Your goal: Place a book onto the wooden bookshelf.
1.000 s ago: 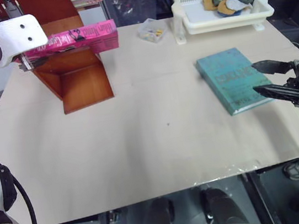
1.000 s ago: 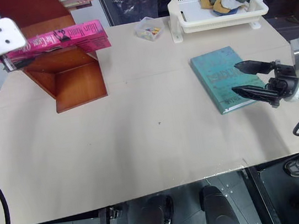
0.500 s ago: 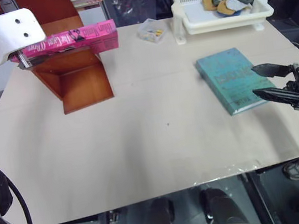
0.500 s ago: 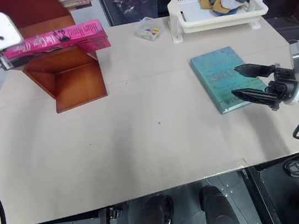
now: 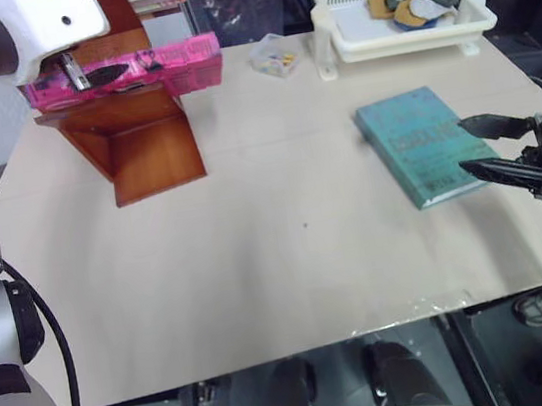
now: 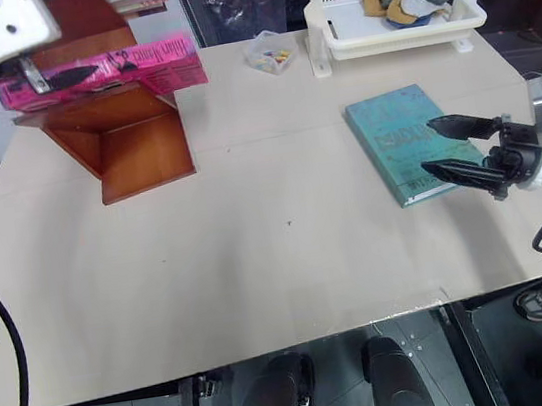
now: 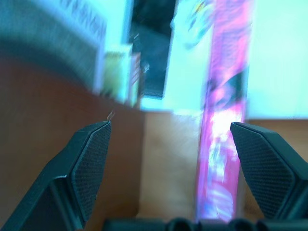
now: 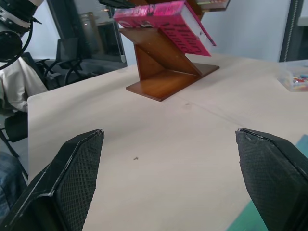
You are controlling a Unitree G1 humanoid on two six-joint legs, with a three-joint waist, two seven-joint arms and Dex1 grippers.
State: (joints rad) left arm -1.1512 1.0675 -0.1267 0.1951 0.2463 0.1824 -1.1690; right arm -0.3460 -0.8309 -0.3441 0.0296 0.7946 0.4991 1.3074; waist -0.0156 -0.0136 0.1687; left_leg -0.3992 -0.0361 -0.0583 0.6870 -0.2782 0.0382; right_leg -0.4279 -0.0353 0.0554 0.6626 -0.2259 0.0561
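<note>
Teal book (image 5: pixel 422 144), white basket (image 5: pixel 405 35)

Robotics lab or test room, suggested by a broad pale worktop (image 5: pixel 289 261) set with a few props, dark office chairs (image 8: pixel 67 50) and glass panels seen behind it, plain white walls.

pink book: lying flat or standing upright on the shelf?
Standing upright. The pink book rests on its long edge across the wooden shelf's middle board, one end jutting past the side panel, spine facing the camera.

The wooden bookshelf (image 5: pixel 145 130) runs past the picture's top edge.
</note>
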